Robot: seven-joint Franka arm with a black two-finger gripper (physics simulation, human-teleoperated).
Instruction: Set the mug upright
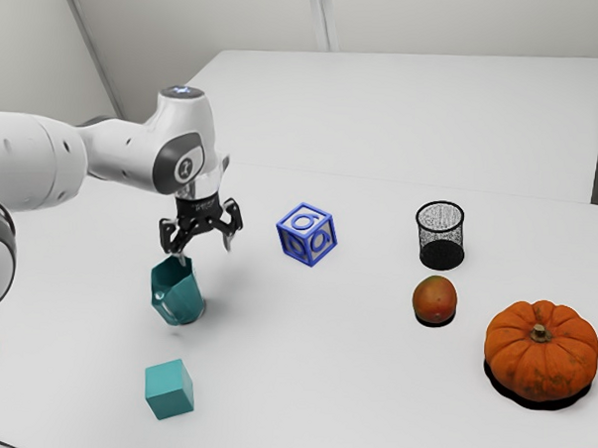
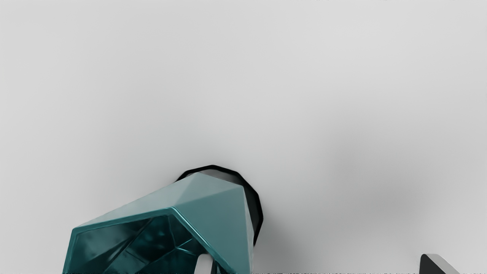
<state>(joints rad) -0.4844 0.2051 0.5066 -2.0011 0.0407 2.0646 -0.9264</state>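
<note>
The teal mug point(image 1: 179, 294) stands tilted on the table in the exterior view, its mouth leaning toward that view's upper left and its handle facing the camera. Just above its rim is my gripper point(image 1: 205, 248), with its fingers spread wide. Seen from the wrist, the mug point(image 2: 217, 213) shows its dark inside and angular wall. One fingertip of the gripper point(image 2: 319, 264) overlaps the mug's opening beside the rim, while the other is far off over bare table. Whether the near fingertip touches the wall cannot be told.
A teal cube point(image 1: 170, 389) lies near the mug, toward the camera. A blue-edged block point(image 1: 306, 234) is to the exterior view's right of the gripper. Farther right are a black mesh cup point(image 1: 440, 236), a reddish fruit point(image 1: 435, 299) and an orange pumpkin point(image 1: 542, 352).
</note>
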